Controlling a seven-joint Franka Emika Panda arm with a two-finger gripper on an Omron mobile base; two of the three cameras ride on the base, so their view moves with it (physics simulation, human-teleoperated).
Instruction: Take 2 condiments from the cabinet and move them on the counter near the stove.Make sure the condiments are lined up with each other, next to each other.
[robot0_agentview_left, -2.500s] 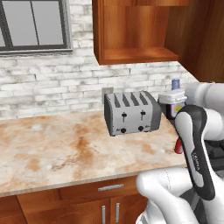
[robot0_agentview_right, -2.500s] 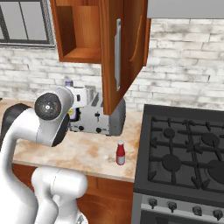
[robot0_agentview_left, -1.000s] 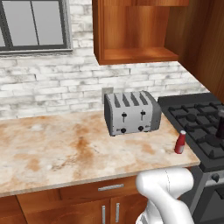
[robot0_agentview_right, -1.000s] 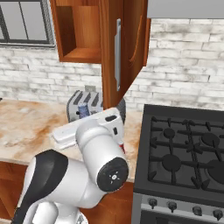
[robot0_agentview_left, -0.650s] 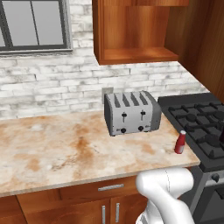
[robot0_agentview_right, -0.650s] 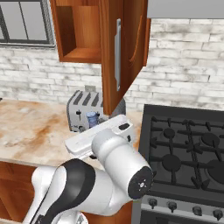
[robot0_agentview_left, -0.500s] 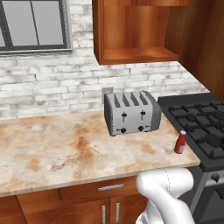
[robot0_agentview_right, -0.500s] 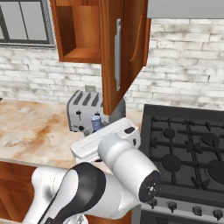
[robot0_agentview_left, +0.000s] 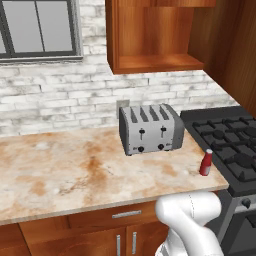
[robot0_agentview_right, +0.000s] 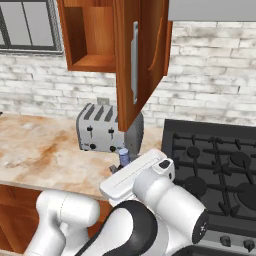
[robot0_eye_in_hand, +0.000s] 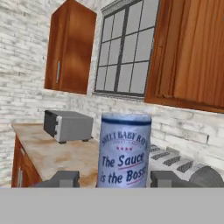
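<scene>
White brick backs the counter (robot0_agentview_left: 65, 170), and the toaster (robot0_agentview_left: 150, 129) serves as the marker for everything else. Left of the toaster and higher on the wall is a dark-framed window (robot0_agentview_left: 40, 27); the counter runs bare from there up to the toaster's side. Directly above the toaster hangs the cabinet (robot0_agentview_left: 150, 35), its single shelf niche open and its door (robot0_agentview_right: 135, 60) swung out, as the right base view shows. Right of the toaster, near the counter's front edge, the red bottle (robot0_agentview_left: 205, 163) stands upright just beside the stove (robot0_agentview_left: 225, 140), well apart from the toaster. In the right base view the white arm crosses in front of the toaster, and the bluish cap of the sauce bottle (robot0_agentview_right: 123, 156) pokes up just right of the toaster's front corner, at the end of the arm. In the hand view that same bottle stands upright between the two dark fingertips of the gripper (robot0_eye_in_hand: 114, 178), which sit pinched against its sides, its label reading "The Sauce is the Boss"; whether its base touches the counter cannot be told.
</scene>
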